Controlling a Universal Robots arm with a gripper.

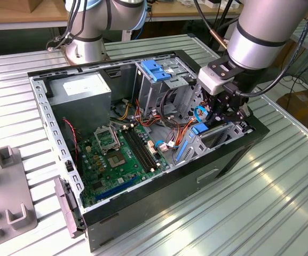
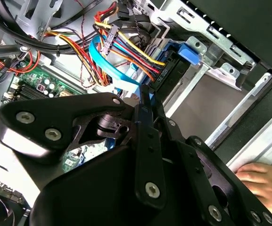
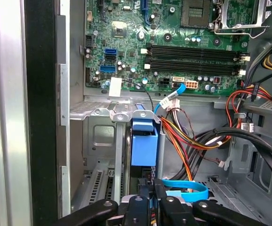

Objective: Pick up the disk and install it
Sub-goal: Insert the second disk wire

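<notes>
1. Gripper (image 1: 221,113) is down inside the open computer case (image 1: 159,194), at the drive bay (image 1: 210,140) by its front corner.
2. Jaws pressed together on a thin blue edge, apparently the disk (image 3: 144,147) rail.
3. Disk sits upright in the bay; seating unconfirmed.

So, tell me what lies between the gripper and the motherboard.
In the first wrist view, a blue plastic tab and a bundle of coloured wires lie between the gripper and the motherboard.
</notes>
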